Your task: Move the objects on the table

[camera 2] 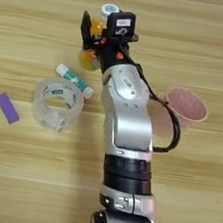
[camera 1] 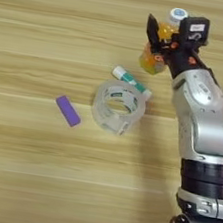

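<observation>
Low at the left lies the purple block (camera 1: pixel 67 110), untouched. At the centre sits the tape roll (camera 1: pixel 119 106), a glue stick (camera 1: pixel 131 81) just behind it. Toward the top, my gripper (camera 1: pixel 165 36) clasps the juice bottle (camera 1: pixel 156 53), one move underway, two remaining I judge.

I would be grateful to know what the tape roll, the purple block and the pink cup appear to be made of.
The tape roll looks like clear, glossy plastic film: the table grain shows through its wall. The purple block seems matte plastic or rubber, evenly coloured without shine; which one is unclear. The pink cup looks like thin, translucent plastic, paler along its side.
</observation>
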### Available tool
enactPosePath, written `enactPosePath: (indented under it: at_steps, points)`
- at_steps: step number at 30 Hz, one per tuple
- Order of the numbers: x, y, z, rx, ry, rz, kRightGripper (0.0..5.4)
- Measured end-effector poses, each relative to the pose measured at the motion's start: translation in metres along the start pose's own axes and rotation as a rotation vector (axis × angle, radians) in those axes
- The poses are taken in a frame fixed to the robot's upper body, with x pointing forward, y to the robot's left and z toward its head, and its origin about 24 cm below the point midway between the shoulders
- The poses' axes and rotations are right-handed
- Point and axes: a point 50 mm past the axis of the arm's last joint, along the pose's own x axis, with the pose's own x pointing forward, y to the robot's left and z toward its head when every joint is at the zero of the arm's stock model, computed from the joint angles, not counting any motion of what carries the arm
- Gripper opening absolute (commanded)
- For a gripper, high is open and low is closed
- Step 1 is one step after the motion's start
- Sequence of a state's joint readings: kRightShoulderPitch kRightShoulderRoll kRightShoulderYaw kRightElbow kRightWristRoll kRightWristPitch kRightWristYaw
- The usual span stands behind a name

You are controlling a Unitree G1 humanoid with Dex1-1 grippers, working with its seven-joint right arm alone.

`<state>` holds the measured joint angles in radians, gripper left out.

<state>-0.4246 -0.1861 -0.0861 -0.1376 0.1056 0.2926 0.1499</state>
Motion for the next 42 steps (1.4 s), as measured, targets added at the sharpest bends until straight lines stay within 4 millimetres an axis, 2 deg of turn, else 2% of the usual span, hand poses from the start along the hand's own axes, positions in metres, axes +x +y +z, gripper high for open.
enactPosePath:
  at_steps: [8,13,17,31,42]
  points:
    - [0.018,0.030,-0.010,0.037,0.049,0.142,3.43]
    - [0.026,0.057,-0.024,0.072,0.114,0.245,3.43]
    - [0.029,0.068,-0.031,0.089,0.127,0.284,3.43]
    - [0.033,0.091,-0.055,0.160,0.169,0.370,3.43]
    - [0.039,0.101,-0.055,0.239,0.134,0.400,3.43]
